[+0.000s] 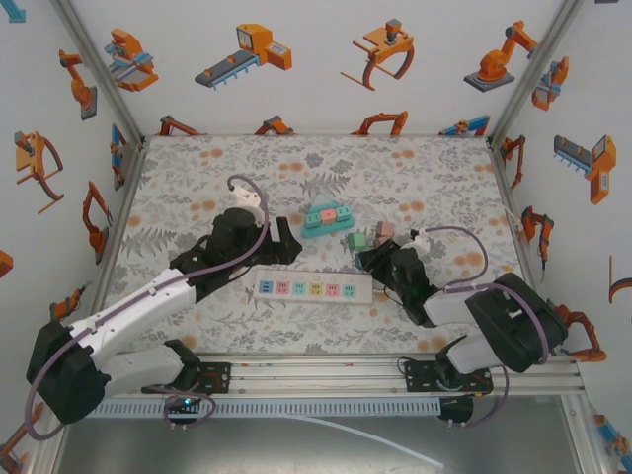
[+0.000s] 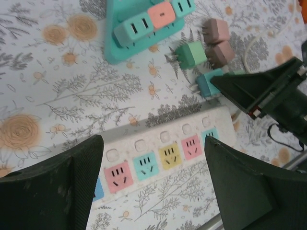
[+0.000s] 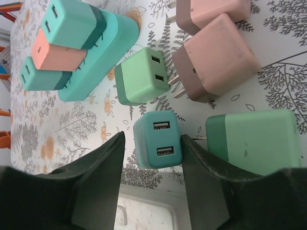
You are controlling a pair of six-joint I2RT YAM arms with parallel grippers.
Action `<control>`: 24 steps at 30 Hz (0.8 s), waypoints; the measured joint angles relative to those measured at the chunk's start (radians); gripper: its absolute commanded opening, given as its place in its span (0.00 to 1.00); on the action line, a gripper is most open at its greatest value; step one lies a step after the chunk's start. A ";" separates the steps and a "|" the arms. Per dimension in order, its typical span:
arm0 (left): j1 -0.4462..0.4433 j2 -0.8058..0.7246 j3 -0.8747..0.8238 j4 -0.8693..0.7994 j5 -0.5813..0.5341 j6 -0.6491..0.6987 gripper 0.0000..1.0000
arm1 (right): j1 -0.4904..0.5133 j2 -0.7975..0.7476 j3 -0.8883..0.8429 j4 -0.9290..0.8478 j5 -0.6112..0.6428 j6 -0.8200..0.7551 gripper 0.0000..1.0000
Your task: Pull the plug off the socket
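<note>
Tabletop seen from above, covered in a floral cloth (image 1: 197, 178), with two robot arms reaching in from the near edge. A white power strip (image 1: 313, 287) lies flat across the middle, its row of coloured outlets all unoccupied. The left gripper (image 1: 284, 247) hangs just behind the strip's left half; in its wrist camera the left gripper (image 2: 153, 143) has its fingers (image 2: 57, 187) spread wide, released, with the pink, blue and yellow outlets of the white power strip (image 2: 168, 143) between them. The right gripper (image 1: 370, 259) sits just beyond the strip's right end. In its wrist camera the right gripper (image 3: 151, 139) brackets a teal plug (image 3: 158, 146) with two USB ports: one finger appears to touch the plug's side, while a narrow gap shows at the other, so the grip is not clenched. The teal plug is out of the strip, just beside its edge. Near it lie a green plug (image 3: 141, 76), two pink plugs (image 3: 216, 57) and a two-tone green plug (image 3: 249, 141). Farther back, a teal socket block (image 3: 103, 52) carries three seated plugs.
</note>
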 measured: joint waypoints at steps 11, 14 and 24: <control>0.113 0.285 0.340 -0.164 -0.018 0.052 0.81 | -0.002 -0.183 0.011 -0.078 0.086 -0.157 0.71; 0.127 0.418 0.496 -0.220 -0.024 0.082 0.79 | -0.008 -0.182 0.147 -0.210 0.082 -0.317 0.76; 0.145 0.831 0.841 -0.304 0.002 0.219 0.71 | -0.167 0.180 0.724 -0.471 -0.248 -0.505 0.70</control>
